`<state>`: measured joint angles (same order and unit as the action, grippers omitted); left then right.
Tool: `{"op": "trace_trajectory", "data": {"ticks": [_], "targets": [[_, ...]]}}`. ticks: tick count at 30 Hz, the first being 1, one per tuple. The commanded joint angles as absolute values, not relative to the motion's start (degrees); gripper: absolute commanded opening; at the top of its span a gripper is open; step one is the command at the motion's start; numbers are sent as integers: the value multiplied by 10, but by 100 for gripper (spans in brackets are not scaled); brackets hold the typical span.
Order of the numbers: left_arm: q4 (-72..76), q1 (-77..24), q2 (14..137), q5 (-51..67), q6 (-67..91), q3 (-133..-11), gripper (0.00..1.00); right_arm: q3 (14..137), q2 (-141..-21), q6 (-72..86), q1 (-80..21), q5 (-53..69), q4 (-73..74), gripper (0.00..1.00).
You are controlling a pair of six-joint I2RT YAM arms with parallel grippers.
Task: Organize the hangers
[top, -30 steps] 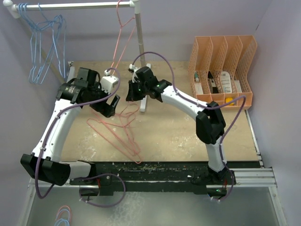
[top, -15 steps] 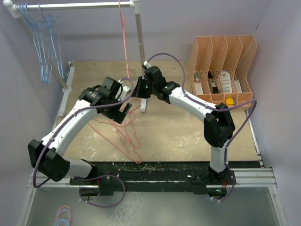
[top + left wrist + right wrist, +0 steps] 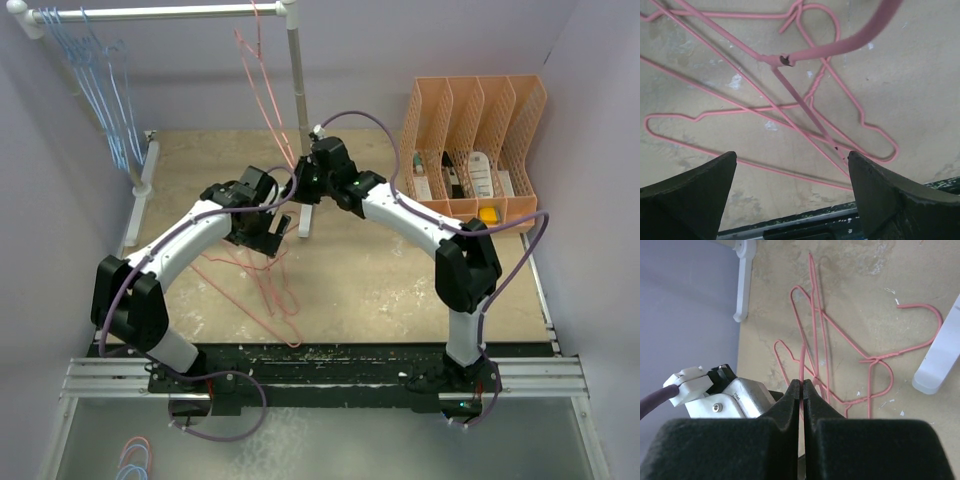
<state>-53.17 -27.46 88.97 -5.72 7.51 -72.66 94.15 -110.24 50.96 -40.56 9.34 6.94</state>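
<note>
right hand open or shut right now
Shut. In the right wrist view the right hand is closed tight on a thin pink hanger wire, with no gap showing at its tip.

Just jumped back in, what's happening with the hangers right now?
The right gripper is shut on the lower wire of a pink hanger whose hook appears to sit over the rail. The left gripper is open and holds nothing, hovering over the pink hangers lying tangled on the table. The blue hangers hang at the rail's left end.
</note>
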Motion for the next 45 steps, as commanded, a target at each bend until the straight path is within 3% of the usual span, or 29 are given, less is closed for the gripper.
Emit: {"op": "trace_trajectory", "data": {"ticks": [1,7,13,15,22,30,37,39,43,45], "targets": [[-487,-285,871,23,102,-714,94,956,-1073,549,-401,105,12,0],[-450,-287,885,-2,97,-685,88,955,-1073,577,-399,136,-19,0],[-446,-287,916,-4,92,-671,64,947,-1069,607,-399,159,-51,0],[-440,-287,919,-5,87,-660,61,942,-1062,616,-399,159,-63,0],[-424,-288,922,-65,74,-634,62,944,-1054,632,-399,166,-79,0],[-433,-287,915,-97,78,-636,73,934,-1037,632,-390,153,-81,0],[-433,-287,913,-67,77,-631,67,947,-1025,639,-373,144,-82,0],[-432,-287,912,-50,76,-628,62,953,-1023,641,-372,139,-81,0],[-424,-287,902,-39,72,-622,36,964,-1021,642,-367,135,-78,0],[-425,-287,907,-35,71,-624,35,968,-1023,642,-366,138,-79,0]]}}
